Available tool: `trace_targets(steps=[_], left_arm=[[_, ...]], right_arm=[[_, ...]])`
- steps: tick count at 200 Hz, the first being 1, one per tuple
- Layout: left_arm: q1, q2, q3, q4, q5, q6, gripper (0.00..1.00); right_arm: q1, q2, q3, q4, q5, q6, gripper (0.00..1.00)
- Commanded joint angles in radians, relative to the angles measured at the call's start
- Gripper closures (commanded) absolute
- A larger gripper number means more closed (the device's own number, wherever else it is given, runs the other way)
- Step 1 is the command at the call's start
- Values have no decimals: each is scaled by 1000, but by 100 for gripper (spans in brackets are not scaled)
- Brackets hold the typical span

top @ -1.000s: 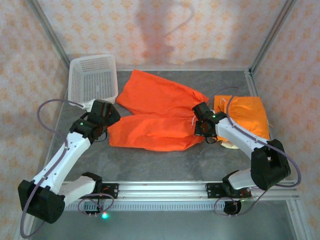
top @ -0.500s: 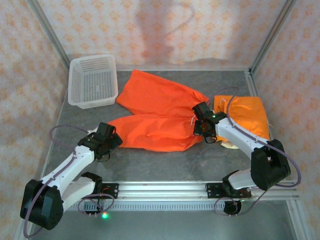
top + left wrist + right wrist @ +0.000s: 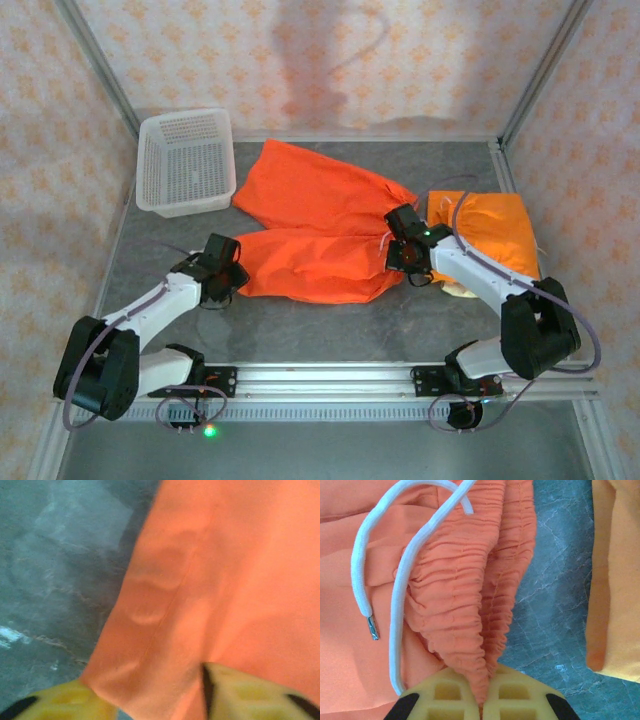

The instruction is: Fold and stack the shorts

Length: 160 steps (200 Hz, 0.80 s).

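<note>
Bright orange shorts [image 3: 310, 210] lie spread flat mid-table. My left gripper [image 3: 228, 272] sits at the near left leg hem [image 3: 150, 645]; its yellow fingers [image 3: 250, 692] stand apart on either side of the cloth corner, with the fabric between them not pinched. My right gripper [image 3: 400, 258] is shut on the gathered waistband [image 3: 470, 605], beside the white drawstring [image 3: 400, 605]. A second pair of orange shorts [image 3: 495, 230] lies folded at the right, also at the right edge of the right wrist view [image 3: 615, 580]. A beige scrap [image 3: 462, 290] peeks out under its near edge.
A white mesh basket [image 3: 185, 160] stands at the back left corner. Metal frame posts and patterned walls enclose the grey table [image 3: 330, 320]. The right arm's body lies across the folded pile.
My left arm swung from beside the basket down to the near left leg hem, and its fingers have narrowed round the cloth. The right gripper has stayed shut on the waistband.
</note>
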Motion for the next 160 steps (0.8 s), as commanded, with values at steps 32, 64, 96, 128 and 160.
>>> trace_targets(steps=[32,64,96,128,160], left_arm=[[6,-31,105,-67,-83,43,93],[6,-54,140,-114,-104,59,100],[6,-79,182,-158,-111,80,100],[8,-122,243,-222,-148,110,100],[8,-126,352,-322,-201,156,100]], right_arm=[[-7,16,6,1,6,14,100],[-7,22,11,-3,12,12,100],[-7,30,15,-3,9,11,100],[-8,39,26,-13,14,5,100],[-7,23,19,-7,12,9,100]])
